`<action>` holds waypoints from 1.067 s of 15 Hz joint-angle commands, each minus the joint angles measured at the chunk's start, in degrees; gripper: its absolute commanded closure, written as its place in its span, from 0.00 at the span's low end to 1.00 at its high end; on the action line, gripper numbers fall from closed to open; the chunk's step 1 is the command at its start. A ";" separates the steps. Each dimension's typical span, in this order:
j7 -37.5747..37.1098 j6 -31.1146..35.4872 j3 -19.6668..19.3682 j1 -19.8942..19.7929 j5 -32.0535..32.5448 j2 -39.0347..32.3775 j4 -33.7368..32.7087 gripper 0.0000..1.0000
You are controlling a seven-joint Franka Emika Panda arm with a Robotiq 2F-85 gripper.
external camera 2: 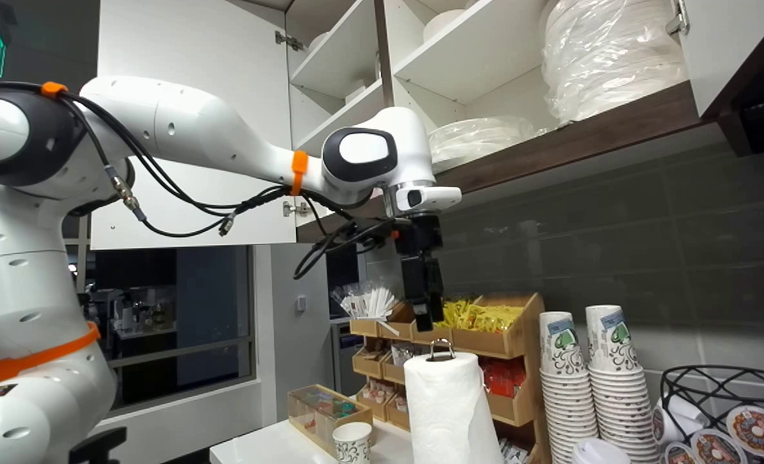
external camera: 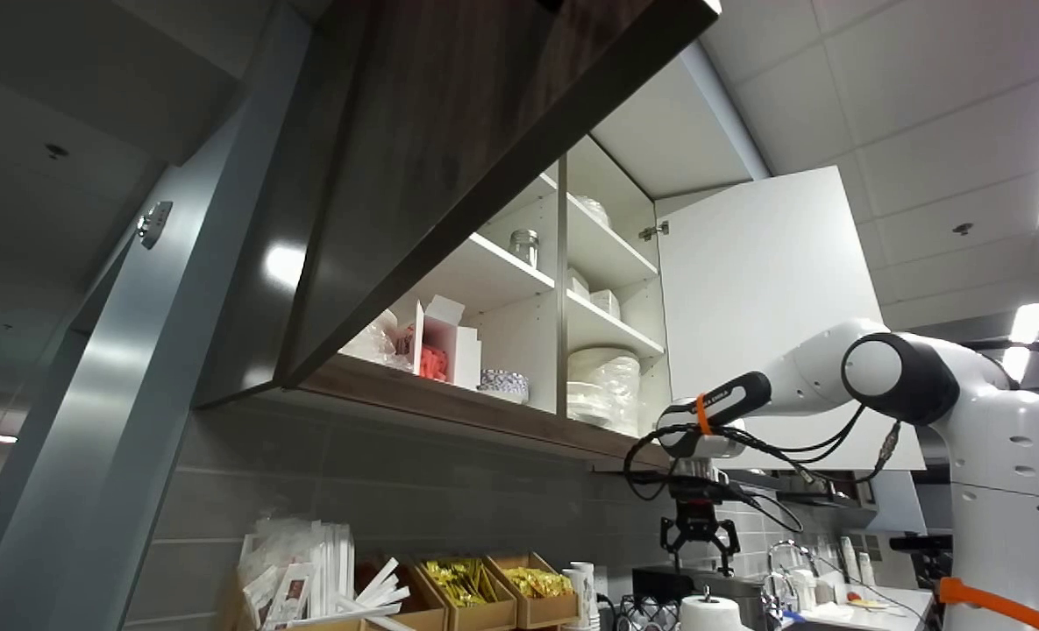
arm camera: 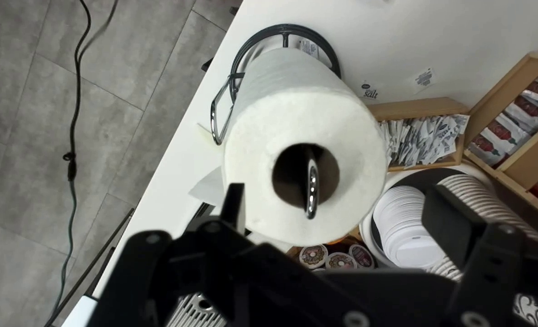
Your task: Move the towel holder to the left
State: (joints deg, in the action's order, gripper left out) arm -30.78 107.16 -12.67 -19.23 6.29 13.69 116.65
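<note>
The towel holder is a dark wire ring base with a shiny metal loop (arm camera: pixel 313 190) on top. It carries a white paper towel roll (arm camera: pixel 341 127) and stands upright on the white counter. The loop (external camera 2: pixel 441 348) and roll (external camera 2: pixel 452 412) also show in an exterior view; in an exterior view only the loop (external camera: pixel 708 593) and the roll's top (external camera: pixel 709 615) show. My gripper (external camera: pixel 701 561) is open and empty, pointing down above the roll. It also shows from the side (external camera 2: pixel 430 319). In the wrist view its fingers (arm camera: pixel 340 215) are wide apart, with the loop ahead between them.
A wooden organizer (external camera 2: pixel 510 351) with packets, stacked paper cups (external camera 2: pixel 567 412) and a wire pod basket (external camera 2: pixel 710 406) stand near the roll. A paper cup (external camera 2: pixel 352 444) and a clear-sided box (external camera 2: pixel 327 412) are on the counter (arm camera: pixel 178 177). Open cabinets (external camera: pixel 519 421) hang above.
</note>
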 commanded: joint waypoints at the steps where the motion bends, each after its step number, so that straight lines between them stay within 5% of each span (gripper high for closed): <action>1: -0.92 1.26 -0.10 0.03 1.13 -1.90 -0.80 0.03; 11: -0.70 1.33 -0.25 0.35 2.37 -3.96 -1.04 0.31; 12: -0.61 1.19 -0.21 0.43 2.38 -4.14 -1.05 0.40; 13: -0.69 1.28 -0.18 0.49 2.49 -4.30 -1.01 0.60; 16: -0.60 1.00 -0.12 0.70 2.47 -4.74 -1.10 0.71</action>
State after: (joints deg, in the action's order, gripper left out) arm -30.78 108.11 -12.63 -19.07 7.96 9.80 116.02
